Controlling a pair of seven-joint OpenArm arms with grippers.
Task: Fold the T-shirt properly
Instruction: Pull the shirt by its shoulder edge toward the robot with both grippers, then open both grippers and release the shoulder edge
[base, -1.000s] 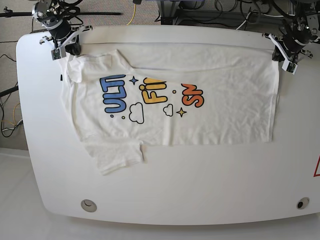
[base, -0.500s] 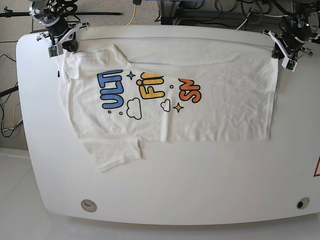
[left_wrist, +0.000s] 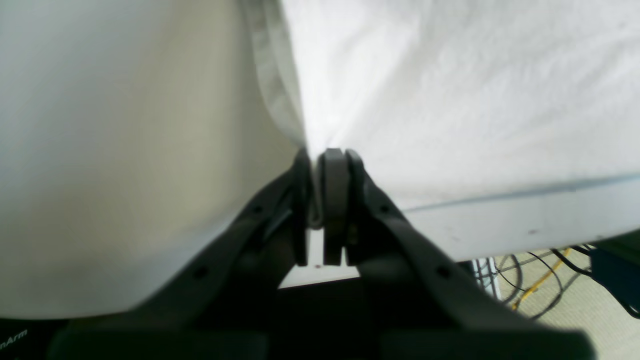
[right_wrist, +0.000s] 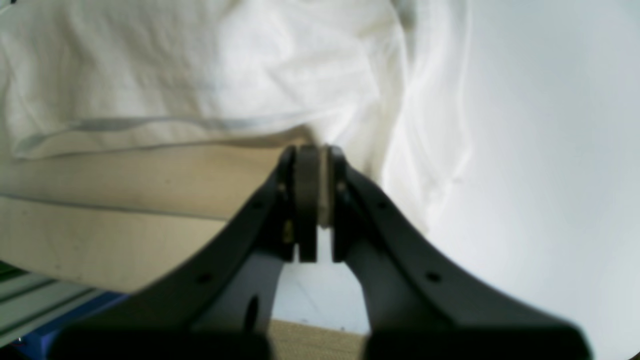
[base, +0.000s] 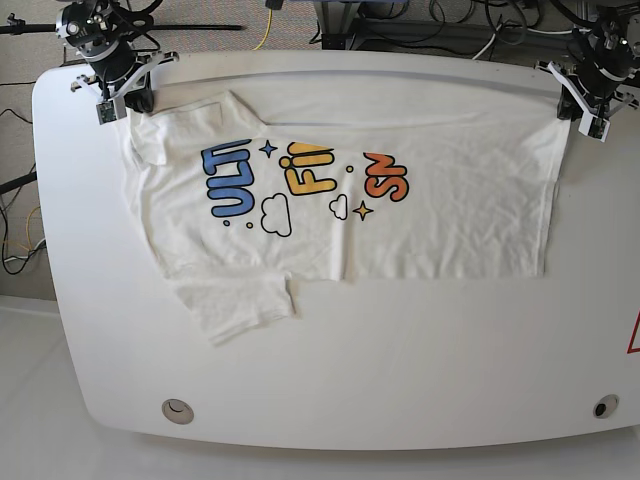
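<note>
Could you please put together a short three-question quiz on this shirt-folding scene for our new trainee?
1. True or false: both end effectors are shut on the T-shirt.
2. Which sleeve lies spread flat on the table? A) the one at the near edge of the shirt B) the one by the right end effector C) neither
3. Fill in: in the base view, the left end effector grips the shirt's far ____ corner.

Key
1. True: each wrist view shows cloth pinched between closed jaws.
2. A
3. right
</note>
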